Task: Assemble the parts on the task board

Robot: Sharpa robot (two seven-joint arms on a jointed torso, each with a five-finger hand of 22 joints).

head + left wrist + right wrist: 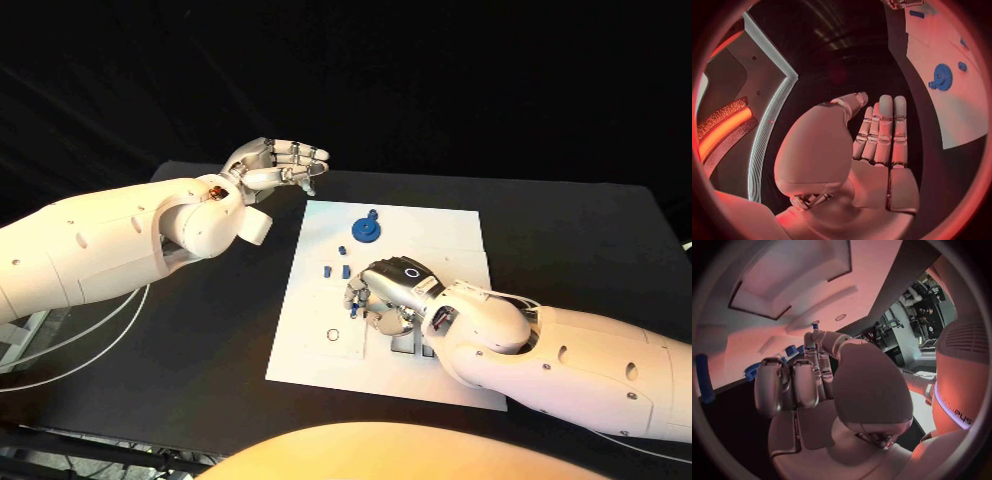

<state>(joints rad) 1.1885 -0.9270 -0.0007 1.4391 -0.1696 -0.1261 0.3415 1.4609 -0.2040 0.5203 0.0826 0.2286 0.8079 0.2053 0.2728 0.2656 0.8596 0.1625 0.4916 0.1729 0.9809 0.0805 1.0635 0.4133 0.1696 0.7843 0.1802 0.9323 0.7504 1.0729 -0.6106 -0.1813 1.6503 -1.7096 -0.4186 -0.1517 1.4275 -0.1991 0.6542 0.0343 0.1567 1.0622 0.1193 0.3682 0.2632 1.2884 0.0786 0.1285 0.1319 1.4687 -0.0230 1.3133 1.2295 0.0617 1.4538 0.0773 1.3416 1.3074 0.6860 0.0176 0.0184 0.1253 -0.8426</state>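
Covering most of the scene, the black table (577, 230) carries the white task board (433, 235) at its middle, and both arms reach in over it. The left hand (274, 165) hangs off the board's far left corner, over bare table, palm down with its fingers (882, 127) straight, side by side and apart from the thumb, holding nothing. The right hand (387, 295) sits low over the middle of the board, fingers (795, 382) curled downward toward the plate; it grips a small blue part between its fingertips. Beyond the right hand, toward the board's far edge, lies a round blue gear (369, 230) with a small blue piece touching its far rim. Between that gear and the right hand, just beside the fingers, stand several small blue pegs (336, 270). Close to the right hand's left side a small ring-shaped mark (333, 335) shows on the plate.
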